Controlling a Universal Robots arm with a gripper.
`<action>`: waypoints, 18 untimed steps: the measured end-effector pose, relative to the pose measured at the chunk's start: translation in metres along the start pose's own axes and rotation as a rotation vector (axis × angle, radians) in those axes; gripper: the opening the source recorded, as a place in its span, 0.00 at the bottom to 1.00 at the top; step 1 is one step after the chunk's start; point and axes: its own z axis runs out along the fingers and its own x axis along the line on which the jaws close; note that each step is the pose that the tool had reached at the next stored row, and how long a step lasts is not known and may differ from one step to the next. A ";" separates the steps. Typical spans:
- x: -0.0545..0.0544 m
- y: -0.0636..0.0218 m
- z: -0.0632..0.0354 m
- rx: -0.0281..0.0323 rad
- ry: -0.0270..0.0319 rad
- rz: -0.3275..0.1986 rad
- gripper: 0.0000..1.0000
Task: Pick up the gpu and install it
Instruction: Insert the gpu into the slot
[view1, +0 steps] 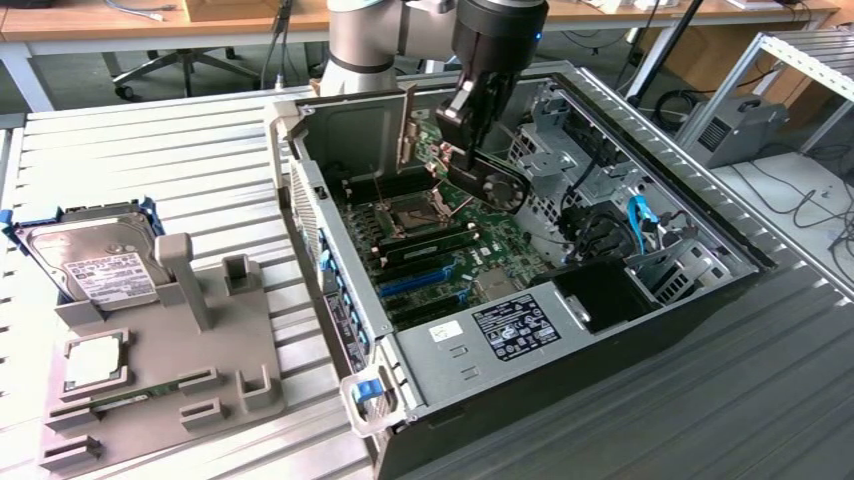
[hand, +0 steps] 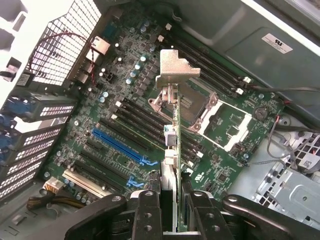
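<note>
I put the work at the install step: the gripper (hand: 172, 202) has its jaws part-closed on the gpu (hand: 173, 127), clamping the thin board edge-on. The card hangs inside the open computer case (view1: 441, 372), clear above the motherboard (hand: 235, 125) near the processor socket (hand: 192, 102) and not yet in any slot. In my judgement, seating it calls for lining the card's lower edge up with an expansion slot such as the blue slot (hand: 117, 145), then pressing straight down.
</note>
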 end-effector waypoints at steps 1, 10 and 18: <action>0.000 0.0000 0.0000 0.0000 -0.0001 -0.003 0.26; 0.000 0.0000 0.0000 -0.0003 -0.0006 -0.021 0.26; 0.000 0.0000 0.0000 -0.0006 -0.0011 -0.039 0.26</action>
